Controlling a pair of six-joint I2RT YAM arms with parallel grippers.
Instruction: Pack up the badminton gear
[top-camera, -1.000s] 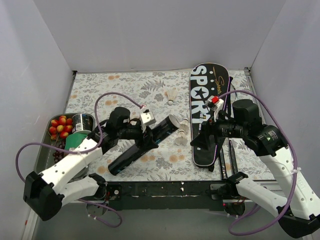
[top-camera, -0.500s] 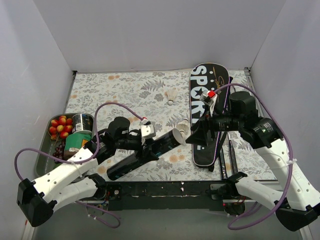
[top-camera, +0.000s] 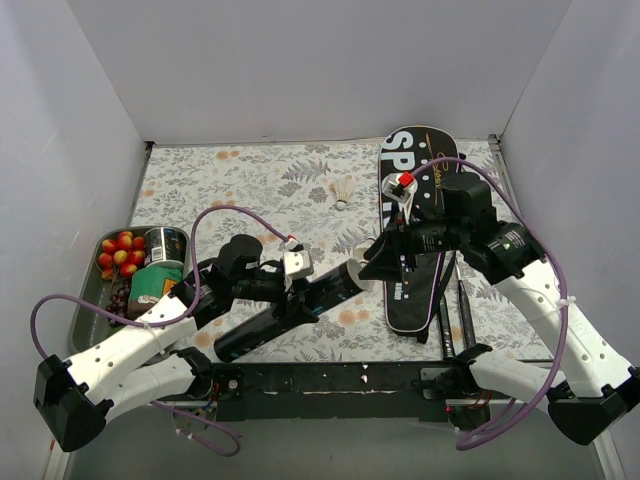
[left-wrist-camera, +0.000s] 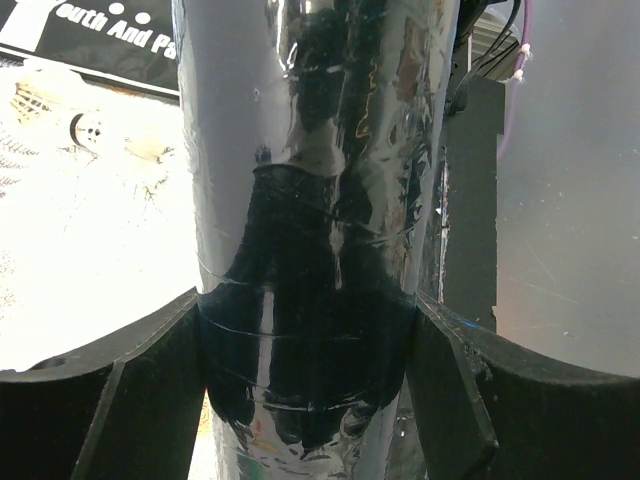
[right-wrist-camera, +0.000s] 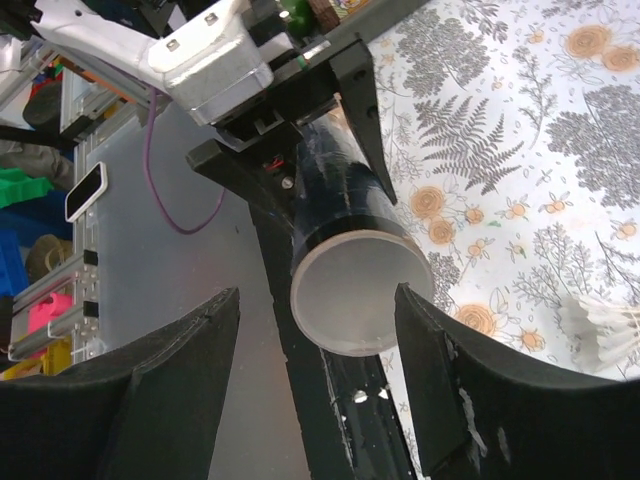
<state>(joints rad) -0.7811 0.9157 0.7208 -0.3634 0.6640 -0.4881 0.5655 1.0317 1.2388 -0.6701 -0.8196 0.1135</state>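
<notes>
My left gripper (top-camera: 300, 297) is shut on the long dark shuttle tube (top-camera: 268, 322), gripping its shiny body (left-wrist-camera: 310, 150) from both sides (left-wrist-camera: 310, 330). The tube slants up to the right, and its white cap (right-wrist-camera: 360, 292) sits between the fingers of my right gripper (right-wrist-camera: 318, 296), which is open with a gap on the left side. In the top view the right gripper (top-camera: 376, 264) meets the tube's end. One white shuttlecock (top-camera: 343, 192) lies far back, another (right-wrist-camera: 605, 335) beside the cap. The black racket bag (top-camera: 412, 295) lies at the right, with the rackets (top-camera: 466, 318) along its right edge.
A tray (top-camera: 88, 305) of fruit and cans stands at the left edge beside my left arm. White walls close in the floral cloth on three sides. A black rail runs along the near edge, under the tube's cap in the right wrist view.
The tube's capped end has swung right and nearer. My right gripper has moved left off the bag to that end, and its jaws have narrowed round the cap.
</notes>
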